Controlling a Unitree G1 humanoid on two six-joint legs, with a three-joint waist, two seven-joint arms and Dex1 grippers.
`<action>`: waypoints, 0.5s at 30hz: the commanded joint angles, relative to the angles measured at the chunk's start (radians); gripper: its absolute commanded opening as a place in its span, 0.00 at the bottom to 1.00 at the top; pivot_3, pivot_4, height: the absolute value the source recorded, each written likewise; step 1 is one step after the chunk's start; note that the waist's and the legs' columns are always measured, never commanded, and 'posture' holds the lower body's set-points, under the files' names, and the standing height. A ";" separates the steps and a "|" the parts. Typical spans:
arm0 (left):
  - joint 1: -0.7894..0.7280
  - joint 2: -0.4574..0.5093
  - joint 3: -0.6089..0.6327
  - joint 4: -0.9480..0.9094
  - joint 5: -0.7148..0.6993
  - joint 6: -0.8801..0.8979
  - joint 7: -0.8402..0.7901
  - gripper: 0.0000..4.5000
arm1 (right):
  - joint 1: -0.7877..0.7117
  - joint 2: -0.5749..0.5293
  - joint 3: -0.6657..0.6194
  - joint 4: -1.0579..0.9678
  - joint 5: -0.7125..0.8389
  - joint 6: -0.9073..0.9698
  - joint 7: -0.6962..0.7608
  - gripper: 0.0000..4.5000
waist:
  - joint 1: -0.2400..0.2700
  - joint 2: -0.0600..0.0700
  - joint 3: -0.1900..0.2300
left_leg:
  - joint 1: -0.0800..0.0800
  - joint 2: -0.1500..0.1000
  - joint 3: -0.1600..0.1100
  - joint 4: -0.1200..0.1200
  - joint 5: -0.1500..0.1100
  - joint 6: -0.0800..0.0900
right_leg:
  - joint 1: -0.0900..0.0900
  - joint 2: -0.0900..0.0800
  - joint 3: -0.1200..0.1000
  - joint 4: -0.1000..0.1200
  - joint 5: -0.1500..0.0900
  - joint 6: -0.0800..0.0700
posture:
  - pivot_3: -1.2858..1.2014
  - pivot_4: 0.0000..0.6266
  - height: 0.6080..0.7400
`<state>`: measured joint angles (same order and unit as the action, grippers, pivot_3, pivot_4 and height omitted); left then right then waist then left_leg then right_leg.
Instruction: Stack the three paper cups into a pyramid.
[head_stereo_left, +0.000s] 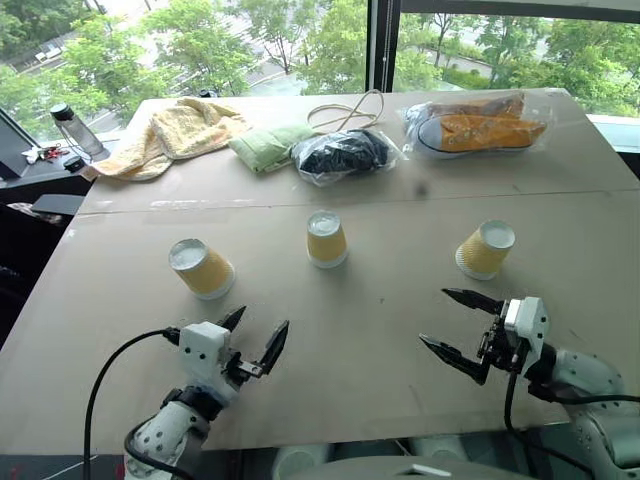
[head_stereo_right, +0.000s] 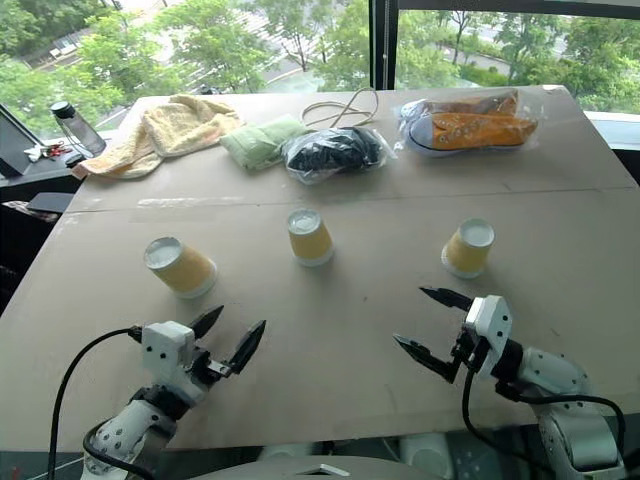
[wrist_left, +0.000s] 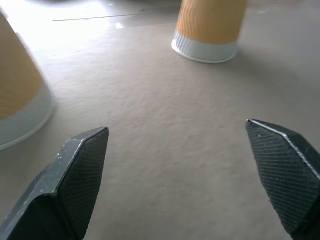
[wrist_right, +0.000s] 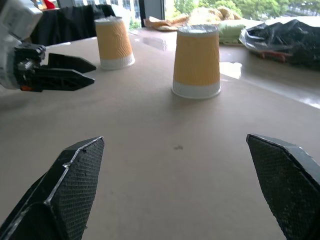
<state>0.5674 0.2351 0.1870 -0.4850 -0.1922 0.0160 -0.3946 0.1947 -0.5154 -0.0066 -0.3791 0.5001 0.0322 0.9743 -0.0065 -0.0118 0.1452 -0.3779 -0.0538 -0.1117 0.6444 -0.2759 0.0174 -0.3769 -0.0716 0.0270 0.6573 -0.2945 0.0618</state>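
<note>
Three paper cups sit upside down on the table (head_stereo_left: 330, 400), spread in a loose row and well apart: left cup (head_stereo_left: 201, 268), middle cup (head_stereo_left: 326, 239), right cup (head_stereo_left: 485, 249). No pyramid started yet.

Your left hand (head_stereo_left: 255, 336) hovers low over the table just near-side of the left cup, fingers apart, holding nothing. Your right hand (head_stereo_left: 458, 323) sits near-side of the right cup, pointing across toward the middle one, fingers wide apart, also holding nothing.

Handling, as I judge it: these cups are very light and thin-walled, so they'll crush or ovalise under a hard squeeze and will skid on the table if you nudge them. Sides look ribbed, so grip should be decent. Take each around the mid-body, across the taper, light closure. Avoid the white rim at the bottom and the narrow base on top; you need that flat base free to seat the third cup.

Expect tip-overs when releasing.
</note>
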 joint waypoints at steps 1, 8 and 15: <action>0.034 -0.067 0.075 -0.057 0.094 -0.075 0.155 0.99 | -0.045 -0.011 0.000 -0.032 0.088 0.026 0.055 1.00 | 0.006 -0.001 0.000 | -0.001 0.000 0.000 0.001 0.000 0.000 | 0.000 0.000 0.000 0.000 0.000 0.000 | 0.52 0.24 1.00; -0.049 -0.101 0.148 -0.045 0.142 -0.112 0.266 0.99 | -0.127 -0.012 0.012 0.002 0.124 0.054 0.109 1.00 | 0.028 -0.005 0.003 | -0.003 -0.001 -0.002 0.005 0.000 0.000 | 0.000 -0.001 -0.003 0.000 0.000 0.000 | 0.52 0.24 1.00; -0.213 -0.023 0.154 0.081 0.054 -0.110 0.193 0.99 | -0.149 0.012 0.033 0.003 0.116 0.057 0.103 1.00 | 0.018 -0.004 0.002 | -0.002 -0.001 -0.003 0.006 0.000 0.000 | 0.000 0.000 -0.005 0.003 0.000 0.000 | 0.52 0.24 1.00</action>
<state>0.3699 0.1985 0.3301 -0.4124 -0.1045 -0.0760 -0.1839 0.0564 -0.5072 0.0255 -0.3556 0.6041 0.0910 1.0782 0.0117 -0.0156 0.1477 -0.3801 -0.0548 -0.1139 0.6507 -0.2758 0.0171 -0.3771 -0.0712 0.0217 0.6609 -0.2942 0.0619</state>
